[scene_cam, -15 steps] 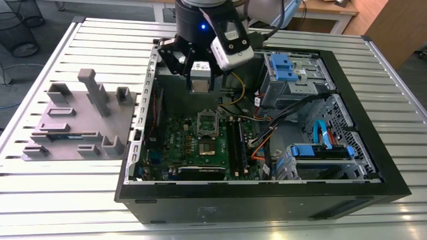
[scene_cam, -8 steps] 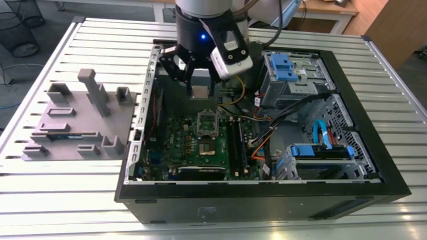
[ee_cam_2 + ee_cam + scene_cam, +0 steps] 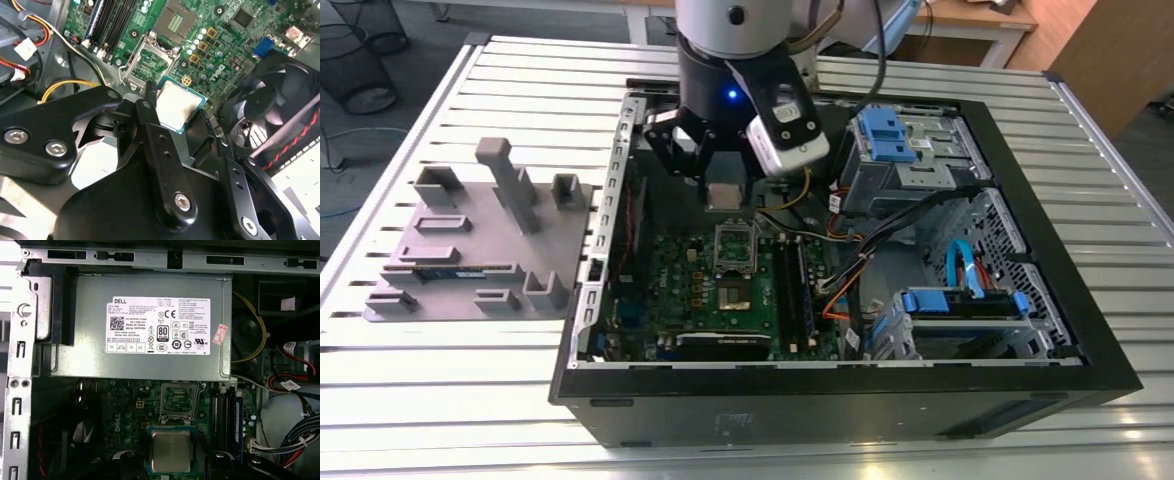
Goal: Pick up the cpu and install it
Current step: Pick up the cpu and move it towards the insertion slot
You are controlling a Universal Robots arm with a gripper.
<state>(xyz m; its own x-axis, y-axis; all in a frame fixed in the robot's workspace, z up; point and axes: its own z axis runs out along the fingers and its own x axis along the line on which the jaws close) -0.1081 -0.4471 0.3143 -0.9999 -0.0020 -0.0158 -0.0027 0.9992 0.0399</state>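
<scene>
Your tool [image 3: 178, 108] is clenched on the cpu [image 3: 176, 105], the small flat square chip with a shiny silver metal top and a thin tan-green rim. In both wrist views a black finger [image 3: 146, 456] presses on each of two opposite edges of the chip. You hold it flat, silver face up, above the green motherboard [image 3: 720, 300] and not seated in anything. In the first wrist view the cpu [image 3: 171, 452] hangs just beside the open rectangular metal socket frame [image 3: 177, 401], with the black memory slots [image 3: 226, 415] further along the board. Beyond the socket frame you have the grey metal power supply box with its white label [image 3: 150, 325] against the wall of the case. In the second wrist view the round black cooling fan [image 3: 272, 107] stands close to one side of the tool, and yellow, red and black cables [image 3: 60, 85] run past on the other. In the exterior view your arm reaches down into the far part of the open black computer case [image 3: 854, 400], which lies on the slatted aluminium desk [image 3: 454, 400]. On the exterior view's left, just beside the case, a grey plastic fixture tray [image 3: 467, 230] sits on the desk with a long thin memory stick [image 3: 454, 270] lying on it. On the exterior view's right, inside the case, you can see blue plastic drive brackets [image 3: 887, 135].
</scene>
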